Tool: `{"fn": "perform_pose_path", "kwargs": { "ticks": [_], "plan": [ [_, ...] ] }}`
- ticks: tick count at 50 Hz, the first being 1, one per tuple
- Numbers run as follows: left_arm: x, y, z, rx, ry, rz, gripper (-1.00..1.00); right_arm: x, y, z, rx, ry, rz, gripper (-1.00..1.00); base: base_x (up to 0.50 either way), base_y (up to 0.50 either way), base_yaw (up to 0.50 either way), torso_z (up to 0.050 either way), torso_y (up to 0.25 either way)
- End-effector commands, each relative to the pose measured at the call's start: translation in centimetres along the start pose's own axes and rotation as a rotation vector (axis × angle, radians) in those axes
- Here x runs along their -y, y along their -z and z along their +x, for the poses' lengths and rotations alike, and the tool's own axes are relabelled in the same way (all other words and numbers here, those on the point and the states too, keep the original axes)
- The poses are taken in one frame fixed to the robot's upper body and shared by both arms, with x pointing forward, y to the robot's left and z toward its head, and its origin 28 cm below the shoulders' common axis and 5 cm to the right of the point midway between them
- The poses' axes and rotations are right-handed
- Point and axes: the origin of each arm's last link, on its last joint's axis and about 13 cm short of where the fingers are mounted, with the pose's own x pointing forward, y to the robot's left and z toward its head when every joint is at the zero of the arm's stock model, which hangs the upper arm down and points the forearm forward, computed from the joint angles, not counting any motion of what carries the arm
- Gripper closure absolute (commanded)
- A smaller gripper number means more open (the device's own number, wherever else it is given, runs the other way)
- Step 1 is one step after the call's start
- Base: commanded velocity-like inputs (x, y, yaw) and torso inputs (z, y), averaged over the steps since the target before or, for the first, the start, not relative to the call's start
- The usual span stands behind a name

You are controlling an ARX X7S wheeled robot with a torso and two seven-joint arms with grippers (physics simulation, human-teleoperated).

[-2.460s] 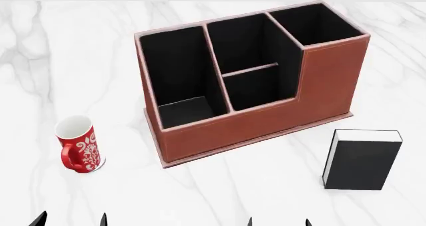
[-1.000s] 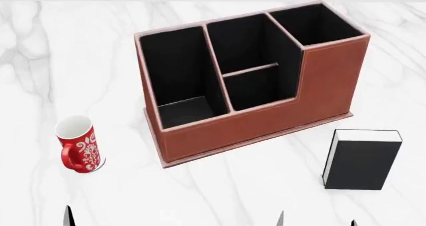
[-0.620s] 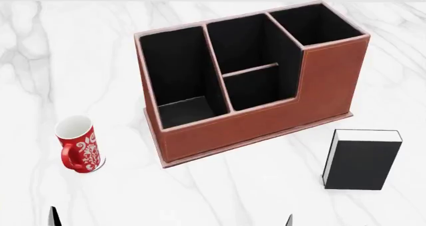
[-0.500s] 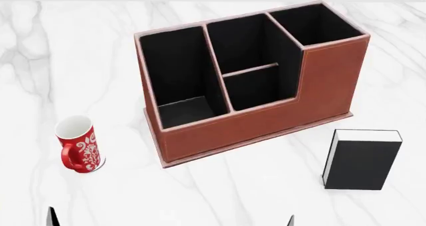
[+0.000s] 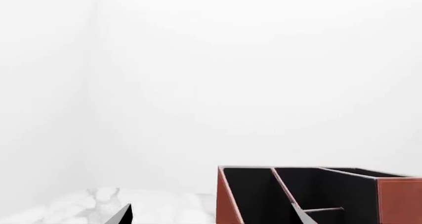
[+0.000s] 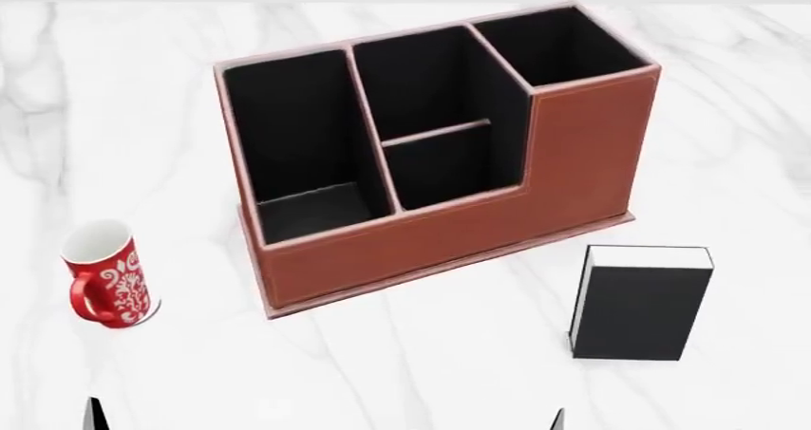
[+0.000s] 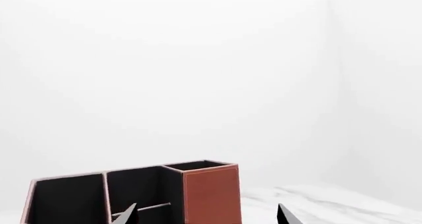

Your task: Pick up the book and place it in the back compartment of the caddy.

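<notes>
The black book stands upright on the marble table, white page edge along its top, to the right of and nearer than the reddish-brown caddy. The front compartment is the small black pocket between the thin divider and the low brown wall. Only one dark fingertip of my left gripper and one fingertip of my right show at the head view's near edge. In the wrist views my left gripper and right gripper stand open and empty, well short of the caddy.
A red patterned mug stands to the left of the caddy, near my left arm. The long narrow pocket is at the caddy's left and the tall square pocket at its right. White walls lie beyond the table.
The head view has swung rightward, so caddy, book and mug sit further left in it. The fingertips at the near edge have spread; one per gripper shows instead of two.
</notes>
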Motion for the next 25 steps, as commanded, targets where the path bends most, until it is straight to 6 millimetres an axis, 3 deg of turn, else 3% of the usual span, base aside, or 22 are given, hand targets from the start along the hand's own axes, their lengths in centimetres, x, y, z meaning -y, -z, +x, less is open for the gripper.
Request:
{"fn": "perform_pose_path", "kwargs": {
  "ticks": [1, 25],
  "plan": [
    [-0.01, -0.13, -0.05, -0.003, 0.011, -0.015, -1.0, 0.07, 0.01, 0.07, -0.004, 0.006, 0.005, -1.0, 0.0, -0.2, 0.0, 0.0, 0.0],
    [-0.05, -0.14, -0.08, 0.0, 0.006, -0.013, -1.0, 0.08, 0.11, 0.14, -0.011, 0.004, 0.012, -1.0, 0.0, -0.2, 0.0, 0.0, 0.0]
  ]
}}
